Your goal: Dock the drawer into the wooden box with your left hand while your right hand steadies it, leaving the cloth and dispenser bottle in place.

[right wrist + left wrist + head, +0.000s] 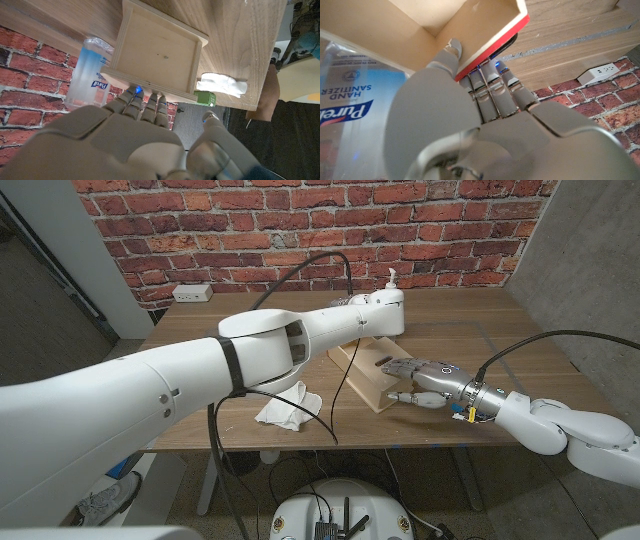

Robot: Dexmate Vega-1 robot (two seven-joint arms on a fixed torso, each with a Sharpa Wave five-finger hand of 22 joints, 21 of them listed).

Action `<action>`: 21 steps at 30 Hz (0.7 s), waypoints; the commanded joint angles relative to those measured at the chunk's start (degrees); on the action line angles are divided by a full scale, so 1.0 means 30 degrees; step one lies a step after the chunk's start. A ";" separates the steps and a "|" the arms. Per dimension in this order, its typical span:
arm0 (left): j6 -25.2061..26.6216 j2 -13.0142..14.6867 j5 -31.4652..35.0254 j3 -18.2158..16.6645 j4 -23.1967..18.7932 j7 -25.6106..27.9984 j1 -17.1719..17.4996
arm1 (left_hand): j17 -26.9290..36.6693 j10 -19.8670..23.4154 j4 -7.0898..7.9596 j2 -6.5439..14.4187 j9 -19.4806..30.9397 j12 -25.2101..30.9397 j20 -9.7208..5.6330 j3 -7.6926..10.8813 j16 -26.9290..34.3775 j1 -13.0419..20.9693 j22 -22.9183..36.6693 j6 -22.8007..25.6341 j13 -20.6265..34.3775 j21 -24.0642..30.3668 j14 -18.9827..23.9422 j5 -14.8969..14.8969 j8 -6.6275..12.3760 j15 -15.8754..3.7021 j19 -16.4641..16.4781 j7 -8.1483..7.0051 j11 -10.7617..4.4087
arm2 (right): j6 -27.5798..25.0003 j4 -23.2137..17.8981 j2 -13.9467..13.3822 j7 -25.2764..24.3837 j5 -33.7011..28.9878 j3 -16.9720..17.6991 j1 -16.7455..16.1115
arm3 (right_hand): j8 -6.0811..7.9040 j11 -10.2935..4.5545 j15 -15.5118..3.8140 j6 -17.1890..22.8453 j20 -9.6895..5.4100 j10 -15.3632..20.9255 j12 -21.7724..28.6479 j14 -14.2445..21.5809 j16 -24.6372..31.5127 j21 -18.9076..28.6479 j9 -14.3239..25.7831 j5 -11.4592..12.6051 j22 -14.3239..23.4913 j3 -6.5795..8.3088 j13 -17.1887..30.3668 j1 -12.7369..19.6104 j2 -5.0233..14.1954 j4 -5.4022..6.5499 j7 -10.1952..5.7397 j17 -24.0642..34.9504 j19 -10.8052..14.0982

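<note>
My left robot hand (485,95) grips the red-edged drawer (492,37). My right robot hand (420,380), fingers extended, presses against the wooden box (157,52) on the table (520,340). The dispenser bottle (87,72) reads "Purell Hand Sanitizer".

Brick wall (300,220) runs along the back, with a white power outlet (192,293) sitting at the table's (540,380) far left corner.

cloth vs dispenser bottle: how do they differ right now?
The cloth is white, crumpled and lies limp near the table's front edge. The dispenser bottle is clear, rigid and stands upright at the far side, behind the wooden box. Both sit on the table.
</note>
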 commanded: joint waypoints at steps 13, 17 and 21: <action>-0.0414 -0.0347 -0.0362 -0.0483 0.0661 -0.0173 -0.0312 | 0.0098 0.1147 0.0093 0.1501 0.0018 0.0120 -0.2375 0.0004 0.0138 0.1269 0.0016 0.0086 0.0061 -0.0040 0.0978 0.0086 0.0051 -0.1975 -0.0042 0.0079 -0.1192 | -0.0076 0.0144 -0.0001 -0.0075 0.0221 -0.0462 0.0461 | -0.0014 0.0118 -0.0711 0.0039 -0.1606 0.0050 0.0115 -0.0133 0.0031 0.0085 0.0040 -0.0040 0.0079 -0.0018 0.0023 -0.0091 0.0819 0.0124 0.0071 0.0048 0.0109; -0.0044 0.0026 -0.0449 -0.0695 -0.0036 0.0049 -0.0310 | 0.0100 0.1172 0.0097 0.1506 0.0018 0.0132 -0.2369 -0.0002 0.0143 0.1268 0.0016 0.0074 0.0060 -0.0036 0.0979 0.0089 0.0049 -0.1975 -0.0039 0.0093 -0.1095 | -0.0045 0.0153 -0.0013 -0.0101 0.0236 -0.0542 0.0511 | -0.0013 0.0100 -0.0712 0.0042 -0.1598 0.0034 0.0108 -0.0143 0.0029 0.0087 0.0040 -0.0041 0.0079 -0.0020 0.0023 -0.0098 0.0820 0.0133 0.0076 0.0051 0.0118; 0.0282 0.0365 -0.0567 -0.0760 -0.0626 0.0217 -0.0326 | 0.0100 0.1168 0.0097 0.1506 0.0018 0.0131 -0.2366 -0.0007 0.0144 0.1268 0.0017 0.0054 0.0060 -0.0034 0.0975 0.0091 0.0042 -0.1974 -0.0037 0.0102 -0.1174 | -0.0085 0.0142 0.0019 -0.0141 0.0255 -0.0610 0.0536 | -0.0019 0.0092 -0.0722 0.0025 -0.1602 0.0008 0.0099 -0.0148 0.0033 0.0086 0.0040 -0.0043 0.0079 -0.0031 0.0023 -0.0109 0.0817 0.0143 0.0063 0.0061 0.0121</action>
